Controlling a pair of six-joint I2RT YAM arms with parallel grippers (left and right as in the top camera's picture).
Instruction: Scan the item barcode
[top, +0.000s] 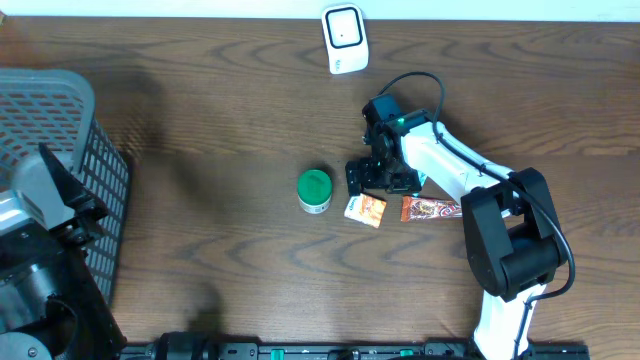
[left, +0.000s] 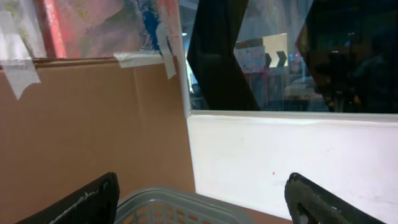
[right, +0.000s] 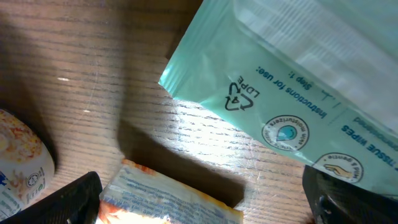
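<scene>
Right gripper (right: 202, 190) hangs open over the orange packet (right: 171, 202), likely the item, with the wipes pack (right: 298, 81) just beyond. Closing here may pinch both, or lift the barcode face-down. One packet, one wipes pack, one cup (top: 314, 190), one bar (top: 430, 208), one scanner (top: 343, 38) far off. Left gripper (left: 202, 183) gapes over one basket (left: 168, 208).

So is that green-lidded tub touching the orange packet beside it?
Apart. The overhead view shows bare wood between the green-lidded tub and the orange packet.
</scene>
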